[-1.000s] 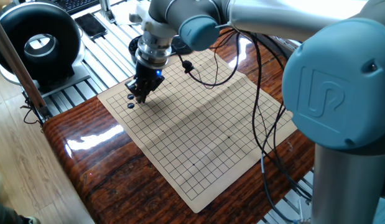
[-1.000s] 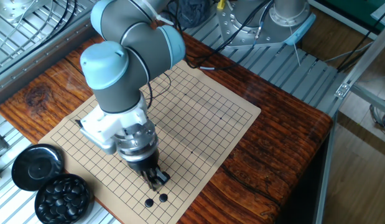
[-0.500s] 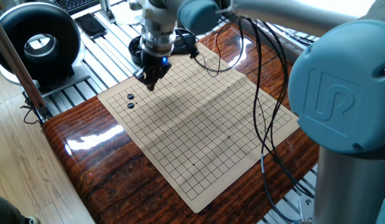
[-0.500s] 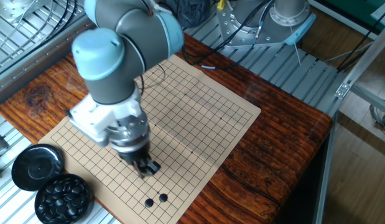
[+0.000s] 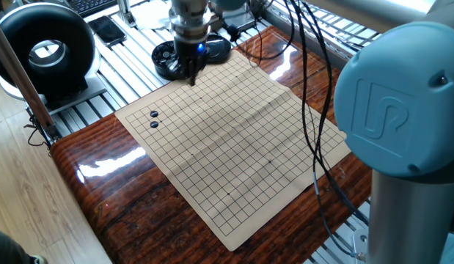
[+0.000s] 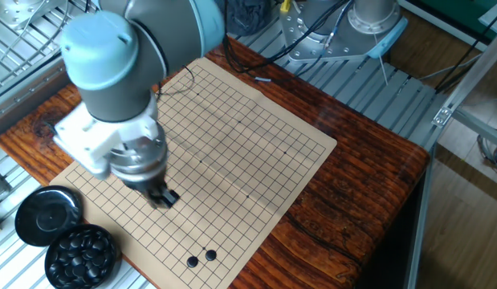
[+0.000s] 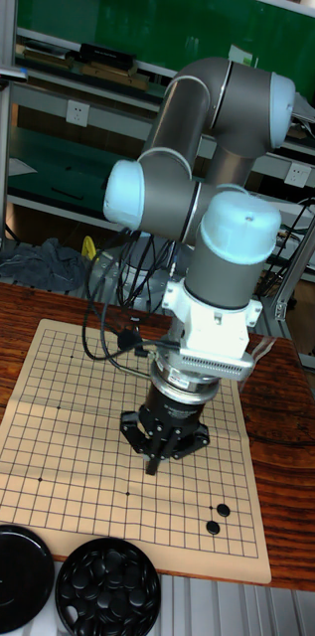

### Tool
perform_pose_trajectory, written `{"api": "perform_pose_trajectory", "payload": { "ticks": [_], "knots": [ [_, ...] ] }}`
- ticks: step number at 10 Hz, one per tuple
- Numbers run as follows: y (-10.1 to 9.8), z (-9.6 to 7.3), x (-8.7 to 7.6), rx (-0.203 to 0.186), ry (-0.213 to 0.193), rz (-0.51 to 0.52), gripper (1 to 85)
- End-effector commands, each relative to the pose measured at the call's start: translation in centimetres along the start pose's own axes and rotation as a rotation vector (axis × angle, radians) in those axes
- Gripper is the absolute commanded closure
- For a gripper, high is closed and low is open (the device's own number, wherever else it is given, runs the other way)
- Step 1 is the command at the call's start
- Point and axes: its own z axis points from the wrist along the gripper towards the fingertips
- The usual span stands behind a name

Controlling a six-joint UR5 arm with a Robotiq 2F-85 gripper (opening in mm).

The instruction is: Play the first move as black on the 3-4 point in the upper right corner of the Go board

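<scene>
The tan Go board lies on the wooden table. Two black stones sit side by side near one corner of the grid. A black bowl of stones stands just off the board's edge. My gripper hangs low over the board's edge rows near the bowl, apart from the two stones. Its fingers are shut to a point, and no stone shows between them.
The bowl's black lid lies beside the bowl. A black ring-shaped device and a phone sit on the slatted metal surface beyond the table. Loose cables hang across the board's far side.
My gripper has left the spot beside the two black stones and travelled along the board's edge toward the bowl. The two stones stay where they were.
</scene>
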Motion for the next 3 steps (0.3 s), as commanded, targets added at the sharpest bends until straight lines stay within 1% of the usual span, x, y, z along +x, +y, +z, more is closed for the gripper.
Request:
{"api": "perform_pose_trajectory", "payload": {
  "ticks": [1, 2, 3],
  "knots": [
    [-1.52, -0.94, -0.13, 0.015, 0.006, 0.03, 84.3],
    [-1.16, -0.84, -0.11, -0.004, 0.007, 0.036, 84.3],
    [-1.18, -0.65, -0.17, -0.01, 0.008, 0.041, 84.3]
  ]
}}
